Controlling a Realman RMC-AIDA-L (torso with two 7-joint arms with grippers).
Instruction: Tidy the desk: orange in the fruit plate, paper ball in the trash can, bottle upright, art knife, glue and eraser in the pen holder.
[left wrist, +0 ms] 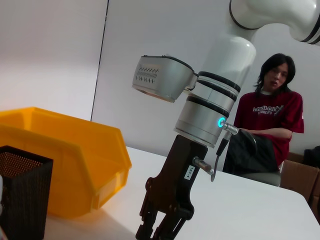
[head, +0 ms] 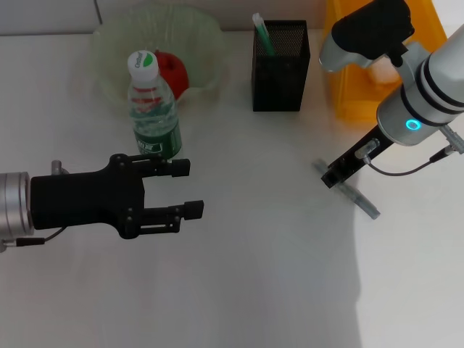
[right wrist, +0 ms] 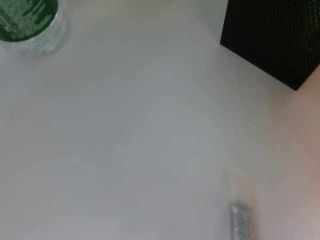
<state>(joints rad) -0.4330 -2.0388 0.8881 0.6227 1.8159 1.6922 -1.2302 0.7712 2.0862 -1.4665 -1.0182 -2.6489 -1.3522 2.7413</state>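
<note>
The right tool (head: 332,176), right of centre in the head view, is down on a grey stick, probably the art knife (head: 360,199), lying on the bench (head: 254,290); I cannot tell its opening. The left tool (head: 190,188), lower left, gapes wide and empty. Judged done: bottle (head: 154,109) upright, apple (head: 171,70) in fruit plate (head: 203,32), one stick in pen holder (head: 281,69). The knife remains.

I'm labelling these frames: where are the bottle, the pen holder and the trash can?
bottle (head: 155,109), head view, on its label.
pen holder (head: 280,76), head view, on its front mesh wall.
trash can (left wrist: 75,150), left wrist view, on its side wall.
</note>
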